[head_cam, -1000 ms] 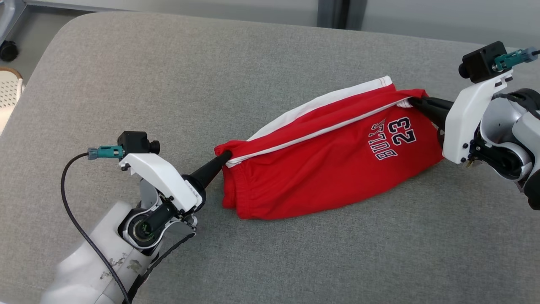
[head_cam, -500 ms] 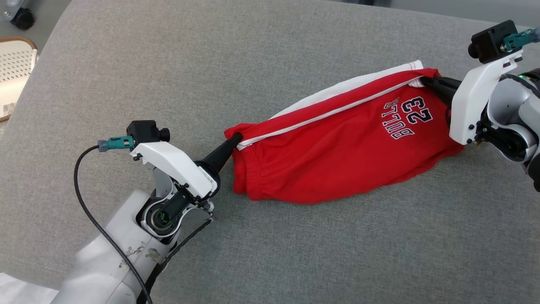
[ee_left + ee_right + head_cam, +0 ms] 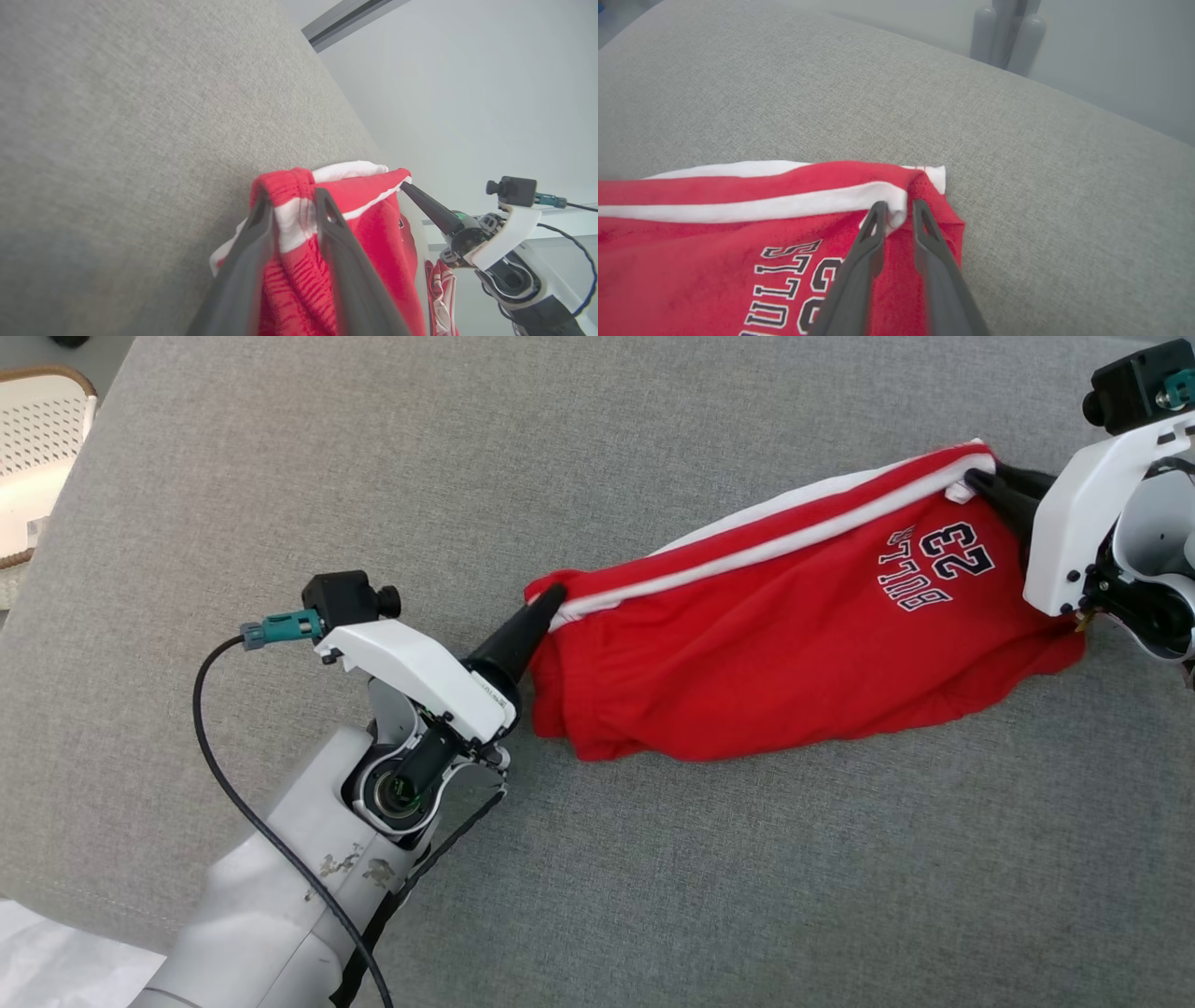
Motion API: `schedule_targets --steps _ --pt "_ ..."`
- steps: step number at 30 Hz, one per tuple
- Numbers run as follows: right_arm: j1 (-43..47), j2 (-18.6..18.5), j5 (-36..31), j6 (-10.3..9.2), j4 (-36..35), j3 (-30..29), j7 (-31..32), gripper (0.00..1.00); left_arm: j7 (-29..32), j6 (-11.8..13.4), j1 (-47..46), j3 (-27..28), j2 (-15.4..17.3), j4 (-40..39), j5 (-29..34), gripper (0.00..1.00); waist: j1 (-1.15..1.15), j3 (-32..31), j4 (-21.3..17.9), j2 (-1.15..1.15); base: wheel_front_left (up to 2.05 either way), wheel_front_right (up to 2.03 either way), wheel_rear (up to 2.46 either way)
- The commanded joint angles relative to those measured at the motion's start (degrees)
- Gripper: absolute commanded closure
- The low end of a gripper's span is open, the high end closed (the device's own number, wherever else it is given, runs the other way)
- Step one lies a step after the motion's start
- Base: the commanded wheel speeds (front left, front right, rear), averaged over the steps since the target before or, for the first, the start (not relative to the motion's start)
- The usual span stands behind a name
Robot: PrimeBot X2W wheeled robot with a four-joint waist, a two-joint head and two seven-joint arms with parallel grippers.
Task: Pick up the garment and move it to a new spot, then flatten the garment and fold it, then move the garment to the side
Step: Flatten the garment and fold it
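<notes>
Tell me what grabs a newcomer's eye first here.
The red garment, white-striped and printed BULLS 23, lies stretched across the grey cushion. Its ends sit between the dark fingers of the left hand at middle left and the right hand at upper right of the head view.

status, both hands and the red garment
Left hand at one end of red garment, right hand at the other; cloth between each hand's fingers, grip unclear. Garment stretched out on grey cushion. No obstacle near it.

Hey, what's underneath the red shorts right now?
The shorts rest on the grey cushion, which shows around them. Whatever sits directly beneath the cloth is covered, so I cannot tell.
</notes>
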Motion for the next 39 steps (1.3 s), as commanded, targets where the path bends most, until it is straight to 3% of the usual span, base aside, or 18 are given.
schedule_targets --steps 1,14,18,23,25,30,33,39 --pt "-0.49 0.23 0.16 -0.01 0.41 0.12 -0.33 0.00 -0.58 -0.10 -0.97 0.31 0.25 0.57 0.41 0.00 0.00 0.11 0.01 0.00 0.00 0.00 0.00" --pt "0.95 2.05 0.24 0.00 6.44 0.24 -2.09 0.00 -9.74 -0.10 -2.67 0.86 0.09 3.23 3.87 0.00 0.00 -1.87 -1.07 0.00 0.00 0.00 0.00" --pt "1.89 2.08 0.38 -0.01 7.16 0.13 -5.19 0.00 -14.07 -0.10 -2.41 0.21 0.93 3.44 6.39 0.00 0.00 -3.44 -1.68 0.00 0.00 0.00 0.00" --pt "4.83 2.39 0.92 0.00 6.80 -0.79 -14.09 0.00 -20.21 -0.10 -1.14 -0.43 2.42 4.42 12.60 0.00 0.00 -7.24 -3.50 0.00 0.00 0.00 0.00" --pt "6.28 2.53 0.97 -0.01 6.87 -1.48 -18.45 0.00 -20.87 -0.10 -0.30 1.21 3.03 4.67 15.66 0.00 0.00 -8.86 -4.50 0.00 0.00 0.00 0.00" --pt "9.64 3.35 -1.06 0.00 8.47 -4.21 -24.57 0.00 -20.90 0.18 5.27 15.09 1.63 0.81 31.03 0.00 0.00 -12.56 -6.85 0.00 0.00 0.00 0.00" --pt "10.79 3.11 -6.56 -0.02 6.45 -13.16 -24.83 0.00 -20.93 0.92 9.68 23.02 0.17 -3.93 41.78 0.00 0.00 -14.42 -8.49 0.00 0.00 0.00 0.00" --pt "25.03 5.31 -24.29 0.00 -3.10 -37.94 -24.70 0.00 -20.94 1.13 20.02 34.03 -4.01 -12.33 59.19 0.00 0.00 -18.39 -11.54 0.00 0.00 0.00 0.00"
